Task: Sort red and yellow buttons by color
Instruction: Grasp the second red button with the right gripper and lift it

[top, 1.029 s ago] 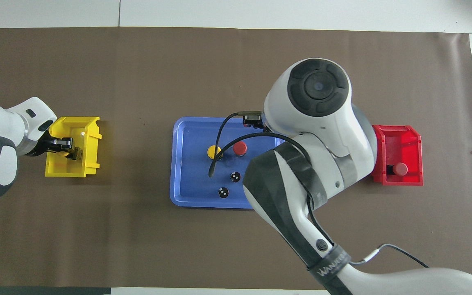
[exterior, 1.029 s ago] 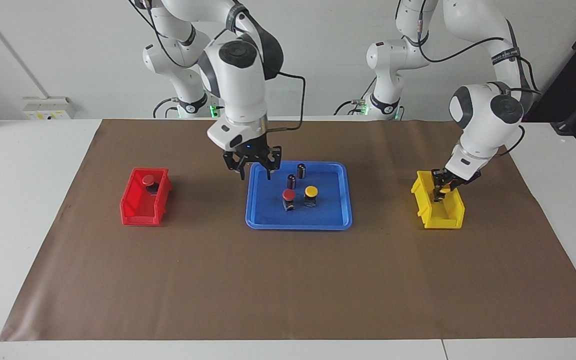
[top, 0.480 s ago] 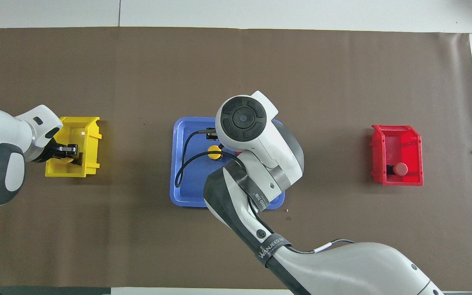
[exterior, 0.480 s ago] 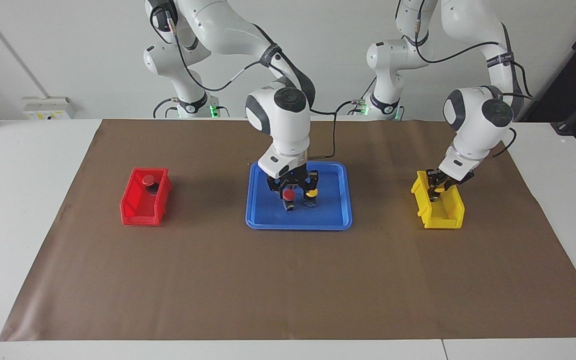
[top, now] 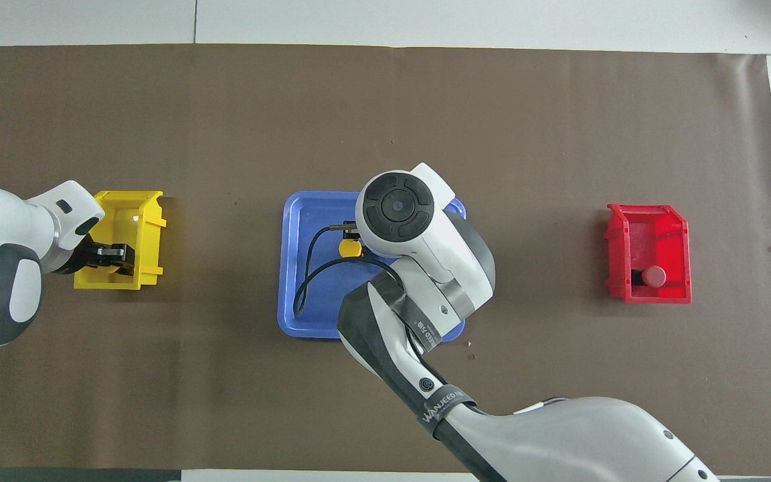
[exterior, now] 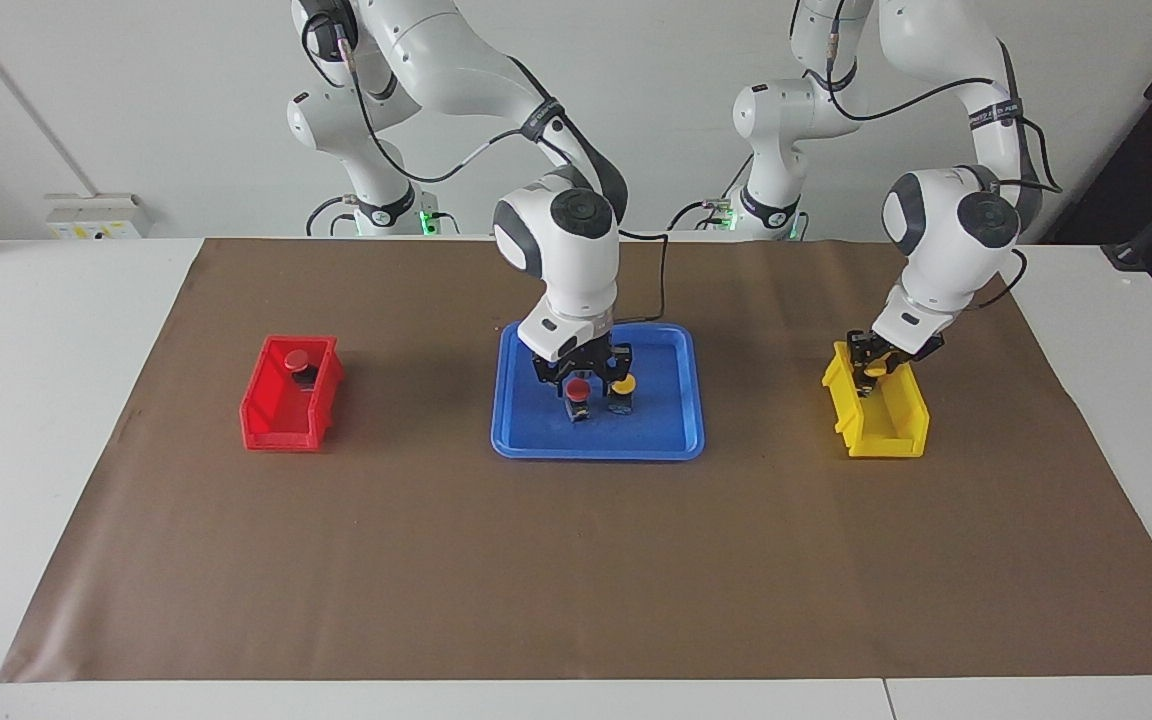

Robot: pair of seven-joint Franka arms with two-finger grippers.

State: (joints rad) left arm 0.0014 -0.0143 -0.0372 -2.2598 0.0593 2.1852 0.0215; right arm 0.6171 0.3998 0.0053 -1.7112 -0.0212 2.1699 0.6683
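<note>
A red button (exterior: 577, 389) and a yellow button (exterior: 622, 384) stand side by side in the blue tray (exterior: 658, 440). My right gripper (exterior: 582, 372) is open just over the red button, one finger on each side of its cap. In the overhead view the right arm hides that button, and only the yellow one (top: 350, 248) shows. Another red button (exterior: 296, 360) lies in the red bin (exterior: 276, 425). My left gripper (exterior: 872, 366) is in the yellow bin (exterior: 884, 440), at the end nearer the robots. I cannot make out the second yellow button.
The red bin (top: 616, 258) is toward the right arm's end of the brown mat, the yellow bin (top: 151, 227) toward the left arm's end, and the tray (top: 292, 268) between them. The two small dark cylinders in the tray are hidden by the right arm.
My right gripper moved from the tray's edge to over the red button and came down around it. My left gripper went down a little in the yellow bin and shifted toward the robots.
</note>
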